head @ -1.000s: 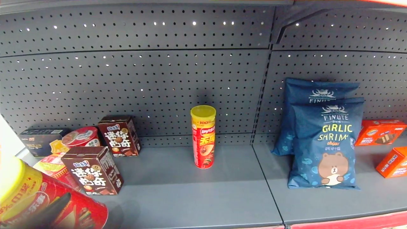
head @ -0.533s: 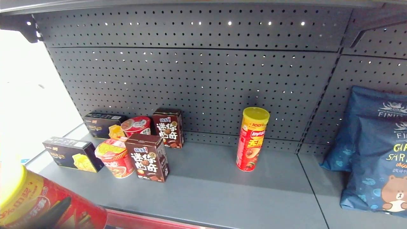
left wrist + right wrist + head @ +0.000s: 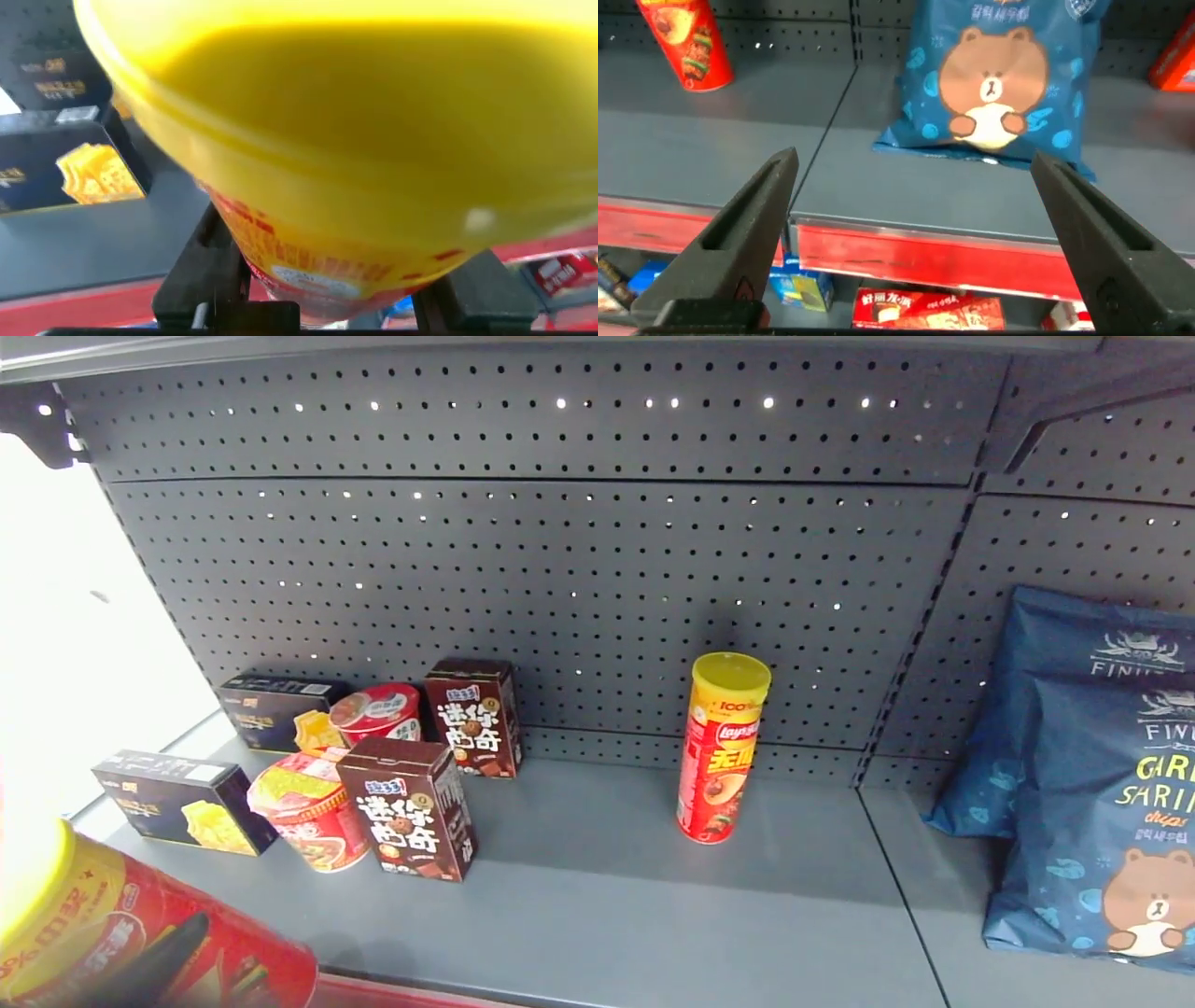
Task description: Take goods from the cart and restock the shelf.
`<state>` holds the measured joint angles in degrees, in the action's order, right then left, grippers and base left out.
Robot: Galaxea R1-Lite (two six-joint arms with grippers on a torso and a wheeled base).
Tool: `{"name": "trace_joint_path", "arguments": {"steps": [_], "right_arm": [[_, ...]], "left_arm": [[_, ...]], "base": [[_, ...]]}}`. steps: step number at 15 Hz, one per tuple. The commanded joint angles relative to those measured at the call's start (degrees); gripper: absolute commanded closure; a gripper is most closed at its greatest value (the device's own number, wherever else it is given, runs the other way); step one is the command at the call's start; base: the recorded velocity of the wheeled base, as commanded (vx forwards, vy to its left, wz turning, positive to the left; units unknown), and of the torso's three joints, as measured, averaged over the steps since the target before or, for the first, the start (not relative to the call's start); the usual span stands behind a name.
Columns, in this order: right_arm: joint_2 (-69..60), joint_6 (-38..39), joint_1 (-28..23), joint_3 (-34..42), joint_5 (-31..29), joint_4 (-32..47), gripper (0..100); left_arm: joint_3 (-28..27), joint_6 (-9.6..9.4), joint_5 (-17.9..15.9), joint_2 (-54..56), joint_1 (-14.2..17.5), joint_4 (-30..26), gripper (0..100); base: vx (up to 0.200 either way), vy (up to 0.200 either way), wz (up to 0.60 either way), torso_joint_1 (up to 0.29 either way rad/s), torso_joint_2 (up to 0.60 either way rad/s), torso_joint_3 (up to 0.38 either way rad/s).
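One chip can (image 3: 84, 905) sits gripped in the left end effector (image 3: 336, 294).

Red canister (image 3: 245, 963), yellow lid (image 3: 37, 889) — blue bear-printed bags (image 3: 1111, 803).

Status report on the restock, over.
Left claw shut on chip can. Right claw open, empty. Bare shelf between boxes and standing can.

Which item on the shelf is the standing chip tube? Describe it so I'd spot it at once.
On the grey shelf with the perforated back, look between the brown boxes on the left and the blue bags on the right. The chip tube stands upright, alone near the back. It is a tall red cylinder with a yellow lid; its neighbours are boxes, squat cups and bags.
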<state>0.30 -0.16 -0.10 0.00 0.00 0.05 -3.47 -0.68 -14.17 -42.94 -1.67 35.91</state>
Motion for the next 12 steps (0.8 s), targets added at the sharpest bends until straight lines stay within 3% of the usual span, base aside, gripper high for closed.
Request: {"name": "trace_joint_path", "arguments": {"steps": [1,2,9,12], "right_arm": [[0.0,0.0,0.0,0.0,0.1,0.0,0],[0.1,0.0,0.0,0.0,0.1,0.0,0],[0.0,0.0,0.0,0.0,0.0,0.0,0],[0.1,0.1,0.0,0.0,0.1,0.0,0]], "left_arm": [[0.0,-0.02,0.0,0.0,0.0,-0.1,100],[0.0,-0.02,0.0,0.0,0.0,-0.1,100],[0.2,-0.02,0.0,0.7,0.0,-0.1,100],[0.5,-0.02,0.0,0.7,0.0,-0.1,100]], "base": [[0.000,0.000,-0.60,0.007,0.00,0.002],[0.000,0.000,-0.60,0.002,0.00,0.007],[0.000,0.000,0.00,0.000,0.00,0.000],[0.000,0.000,-0.60,-0.001,0.00,0.004]]}}
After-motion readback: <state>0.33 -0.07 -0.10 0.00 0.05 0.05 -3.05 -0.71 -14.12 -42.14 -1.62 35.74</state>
